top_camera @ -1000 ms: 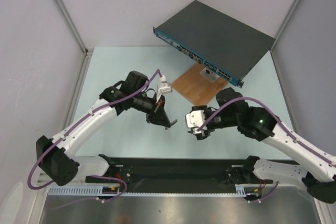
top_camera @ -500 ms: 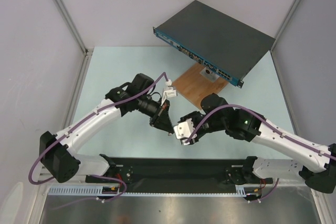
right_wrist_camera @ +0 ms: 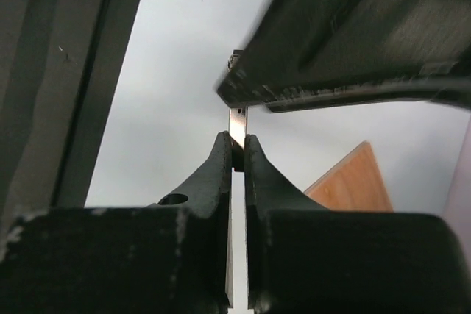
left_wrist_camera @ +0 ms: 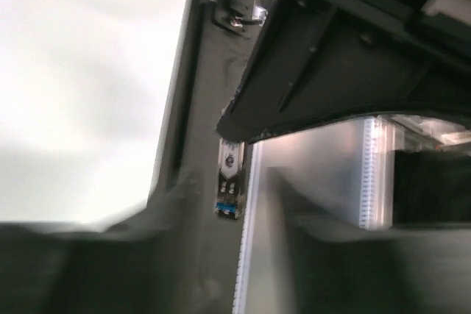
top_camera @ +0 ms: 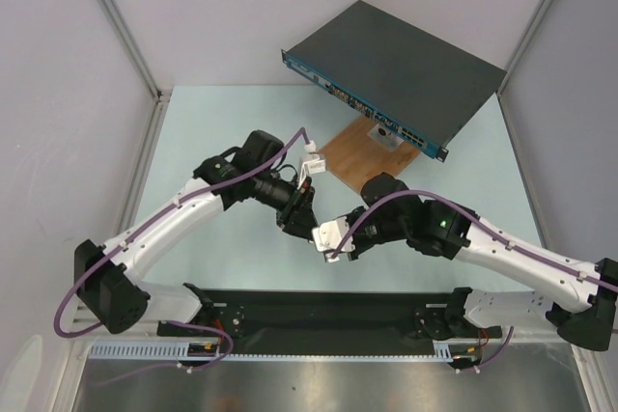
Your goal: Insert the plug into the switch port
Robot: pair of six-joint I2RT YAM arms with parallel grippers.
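The plug (right_wrist_camera: pixel 238 118) is a thin silvery piece with a blue end (left_wrist_camera: pixel 229 206). My right gripper (right_wrist_camera: pixel 237 151) is shut on it, pinching it edge-on at the fingertips. My left gripper (left_wrist_camera: pixel 235 262) is open, its blurred fingers (left_wrist_camera: pixel 81 262) standing wide on either side of the plug without touching it. From above, both grippers meet over the table's middle, left (top_camera: pixel 301 211) and right (top_camera: pixel 321 234), and the plug is hidden between them. The switch (top_camera: pixel 406 60) lies at the back with its blue port face (top_camera: pixel 359 105) turned toward the arms.
A brown wooden board (top_camera: pixel 365 158) lies flat in front of the switch, just behind the right arm's wrist. Purple cables run along both arms. A black rail (top_camera: pixel 319 311) crosses the near edge between the arm bases.
The right arm swung left to meet the left gripper and shut on the plug. The left gripper, shut on it before, has opened. The left arm shifted slightly to the right.
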